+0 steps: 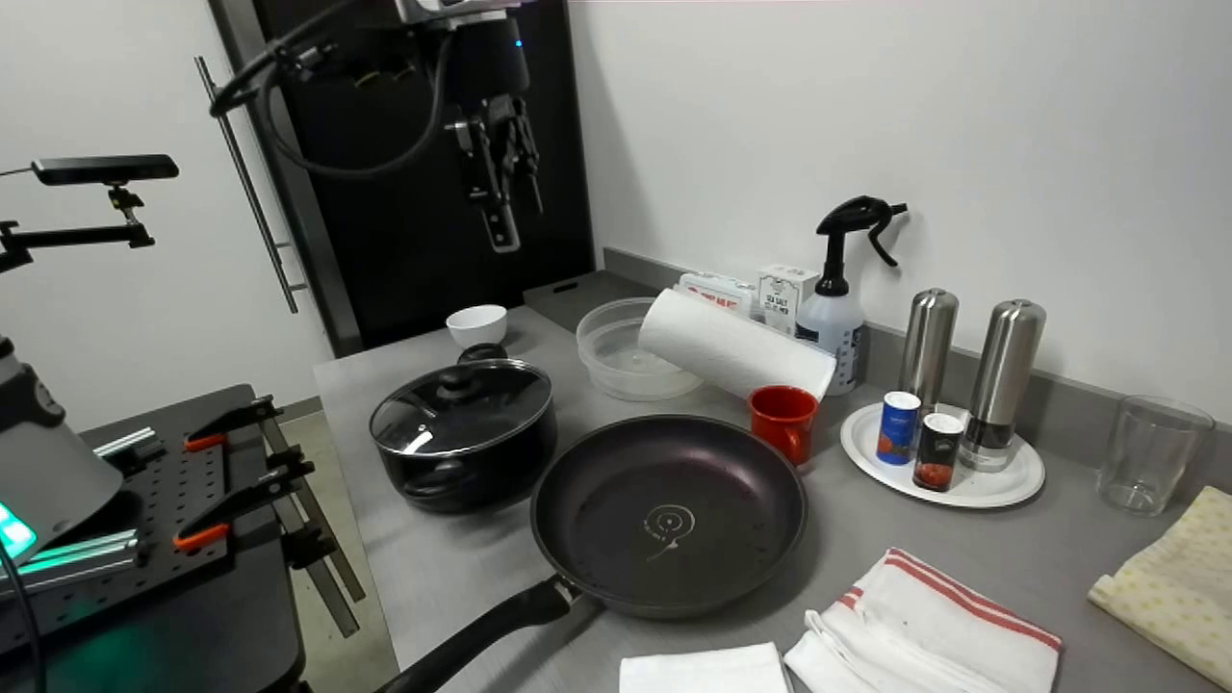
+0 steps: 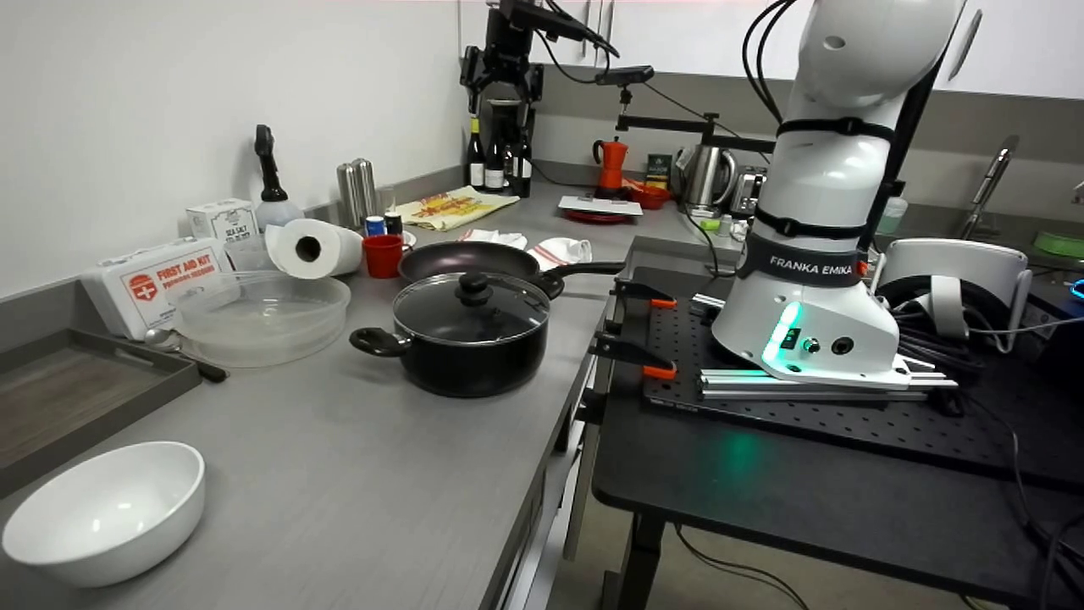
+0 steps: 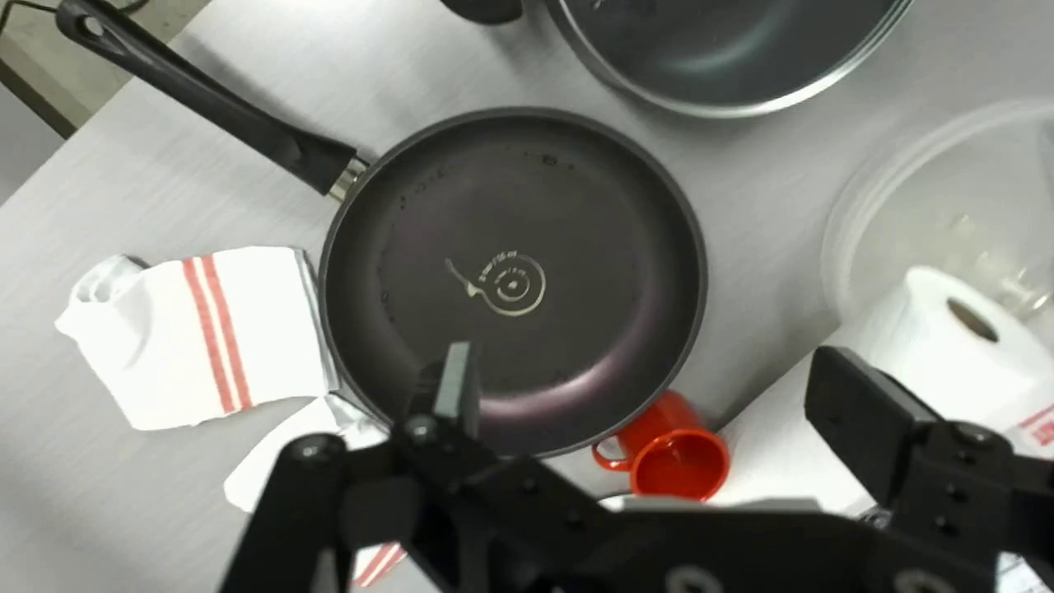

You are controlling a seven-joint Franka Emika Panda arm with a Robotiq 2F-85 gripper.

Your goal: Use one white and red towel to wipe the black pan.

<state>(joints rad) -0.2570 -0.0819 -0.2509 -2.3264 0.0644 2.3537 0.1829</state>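
The black pan (image 1: 674,558) rests on the grey counter in both exterior views, its handle pointing toward the counter's front edge; in the wrist view the pan (image 3: 527,214) fills the middle. One white and red towel (image 3: 165,338) lies folded beside the pan's rim. A second such towel (image 3: 280,461) is close by, partly covered by my gripper in that view. An exterior view shows a striped towel (image 1: 972,616) and a plain-looking white fold (image 1: 707,670) cut by the bottom edge. High above the counter, my gripper (image 3: 659,403) is open, its fingers wide apart, holding nothing.
A lidded black pot (image 1: 462,423) stands close to the pan, and a red mug (image 1: 784,414) touches or nearly touches its rim. Behind are a paper roll (image 1: 736,346), a clear container (image 1: 626,371) and a spray bottle (image 1: 833,313). A plate (image 1: 866,448) carries shakers and grinders.
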